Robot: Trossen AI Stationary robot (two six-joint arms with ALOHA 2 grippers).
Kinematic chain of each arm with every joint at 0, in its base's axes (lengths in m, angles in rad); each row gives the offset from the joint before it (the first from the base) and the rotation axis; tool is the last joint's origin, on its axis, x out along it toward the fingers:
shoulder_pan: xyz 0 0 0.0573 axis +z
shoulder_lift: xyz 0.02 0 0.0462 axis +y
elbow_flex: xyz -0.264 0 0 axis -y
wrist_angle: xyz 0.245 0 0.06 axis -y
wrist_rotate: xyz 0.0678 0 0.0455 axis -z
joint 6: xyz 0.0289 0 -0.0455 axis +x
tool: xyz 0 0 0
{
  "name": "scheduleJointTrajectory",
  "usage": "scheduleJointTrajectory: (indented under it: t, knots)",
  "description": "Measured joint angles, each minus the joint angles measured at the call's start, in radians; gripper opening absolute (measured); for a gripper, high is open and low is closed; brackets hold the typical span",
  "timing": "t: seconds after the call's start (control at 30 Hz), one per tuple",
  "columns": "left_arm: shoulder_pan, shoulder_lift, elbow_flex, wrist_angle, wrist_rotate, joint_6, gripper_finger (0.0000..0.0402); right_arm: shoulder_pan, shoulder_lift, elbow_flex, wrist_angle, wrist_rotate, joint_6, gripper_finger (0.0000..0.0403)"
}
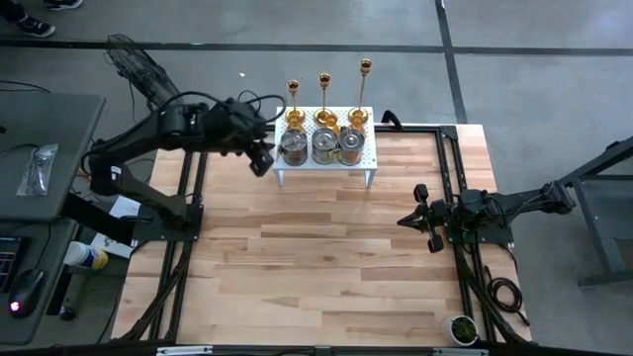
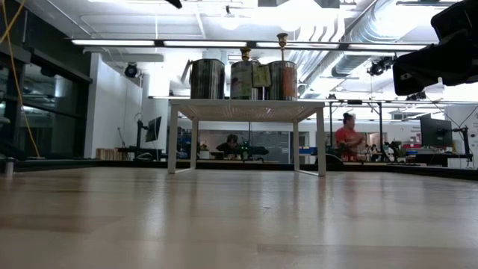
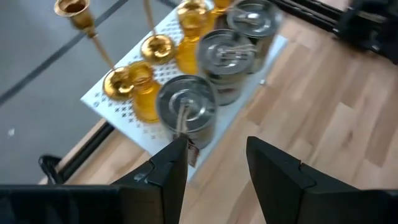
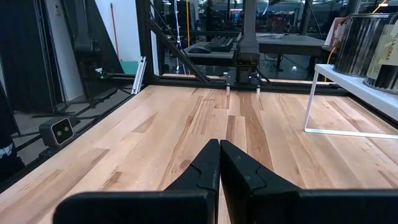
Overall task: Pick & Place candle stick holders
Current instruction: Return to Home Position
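Note:
The candle stick holders stand together on a white perforated rack (image 1: 368, 160) at the table's far edge. Three gold candlesticks (image 1: 324, 94) line its far side. Three silvery pots (image 1: 324, 146) line its near side, and amber cups (image 3: 146, 96) stand between the rows. My left gripper (image 1: 263, 161) hovers open, just off the rack's left end and above it, tilted down toward the nearest pot (image 3: 186, 109); nothing is between its fingers (image 3: 169, 173). My right gripper (image 1: 418, 220) rests shut at the table's right, pointing level across the boards (image 4: 217, 163).
The rack's thin legs (image 2: 173, 142) stand on the wooden table (image 1: 326, 257), which has bare boards in front of the rack. A small potted plant (image 1: 462, 328) sits at the near right corner. People (image 2: 348, 138) work in the room beyond.

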Motion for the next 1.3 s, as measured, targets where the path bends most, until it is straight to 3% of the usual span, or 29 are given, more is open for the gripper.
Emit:
scheduleJointTrajectory:
  t: [0.13,0.23,0.63,0.9,1.07,1.3]
  knots:
    - [-0.061,-0.027,-0.024,0.040,-0.004,0.055,0.0161,0.000,0.000,0.000,0.000,0.000,0.000,0.0003]
    - [-0.103,-0.084,-0.121,0.147,0.025,0.105,0.0161,0.000,0.000,0.000,0.000,0.000,0.000,0.0003]
    - [-0.181,-0.462,-0.782,0.786,0.308,0.157,0.0161,0.000,0.000,0.000,0.000,0.000,0.000,0.0003]
    - [-0.243,-0.683,-1.124,1.067,0.343,0.164,0.0161,0.000,0.000,0.000,0.001,0.000,0.000,0.0003]
    - [-0.257,-0.803,-1.285,1.122,0.340,0.186,0.0161,0.000,0.000,0.000,0.000,0.000,0.000,0.0003]
    - [-0.256,-0.974,-1.402,1.125,0.305,0.203,0.0161,0.000,0.000,0.000,0.000,0.000,0.000,0.0003]
